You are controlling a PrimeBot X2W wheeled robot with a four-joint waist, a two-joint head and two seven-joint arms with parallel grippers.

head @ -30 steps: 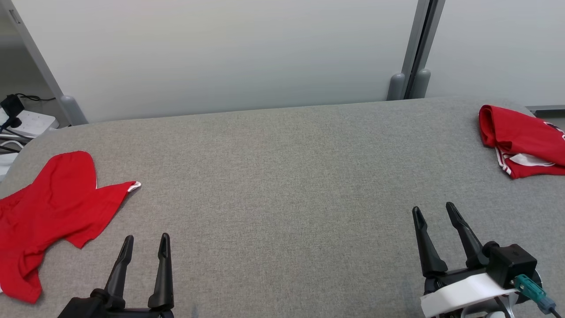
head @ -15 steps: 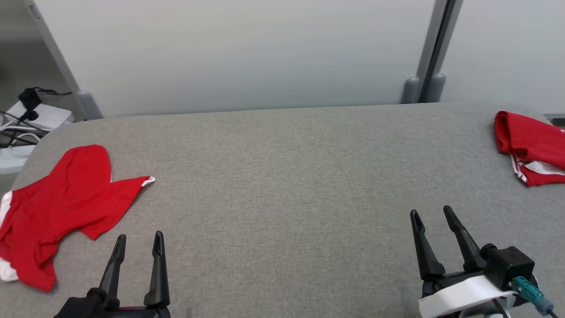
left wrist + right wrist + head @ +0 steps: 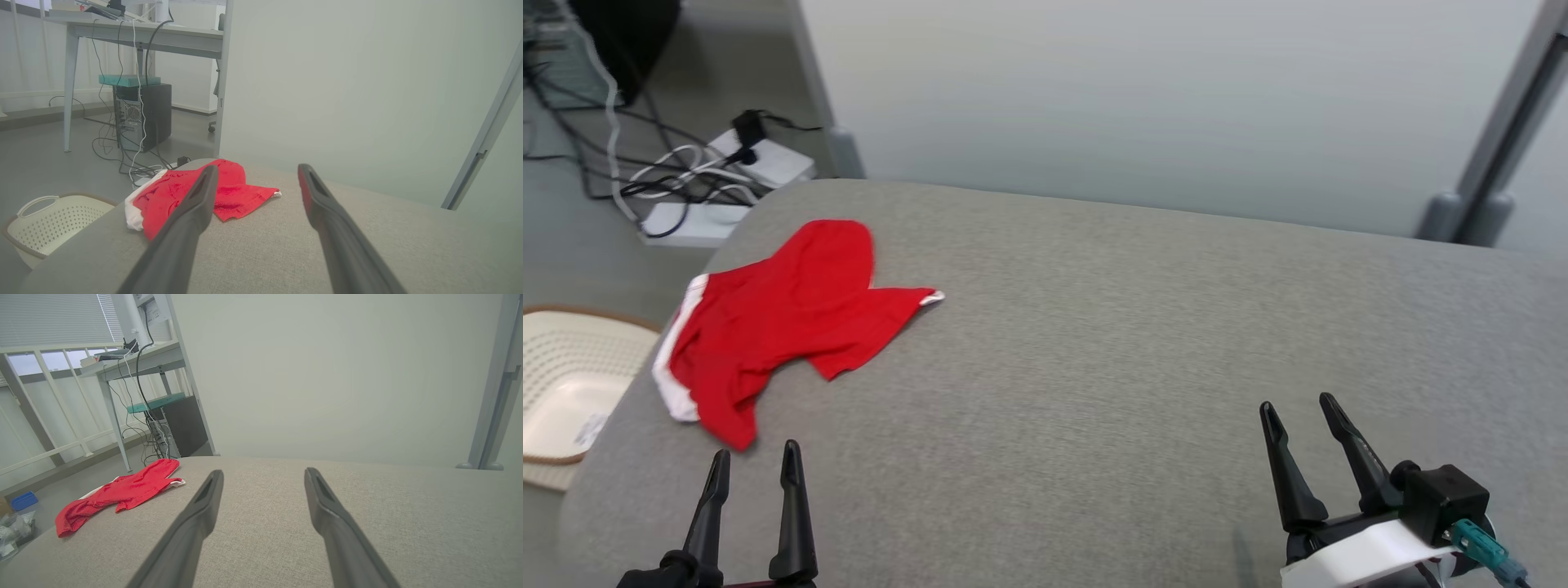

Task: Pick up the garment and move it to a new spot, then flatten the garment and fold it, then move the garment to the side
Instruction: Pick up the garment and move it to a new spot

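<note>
A red garment (image 3: 784, 318) with white trim lies crumpled near the left end of the grey padded table (image 3: 1111, 343). It shows too in the left wrist view (image 3: 229, 192) and the right wrist view (image 3: 122, 490). My left gripper (image 3: 754, 459) hovers open at the lower left, just short of the garment's near edge, nothing between its fingers. My right gripper (image 3: 1298, 412) stands open at the lower right, far from the garment and empty.
A cream perforated laundry basket (image 3: 556, 392) sits on the floor beside the table's left end. Power strips and cables (image 3: 711, 171) lie on the floor behind it. A desk with a computer tower (image 3: 143, 114) stands further back. A pale wall and a grey post (image 3: 1494, 147) lie beyond the table.
The head camera has swung to the left: the garment now sits nearer the middle and the second red garment at the right has left the picture. Both grippers stay open and low.
</note>
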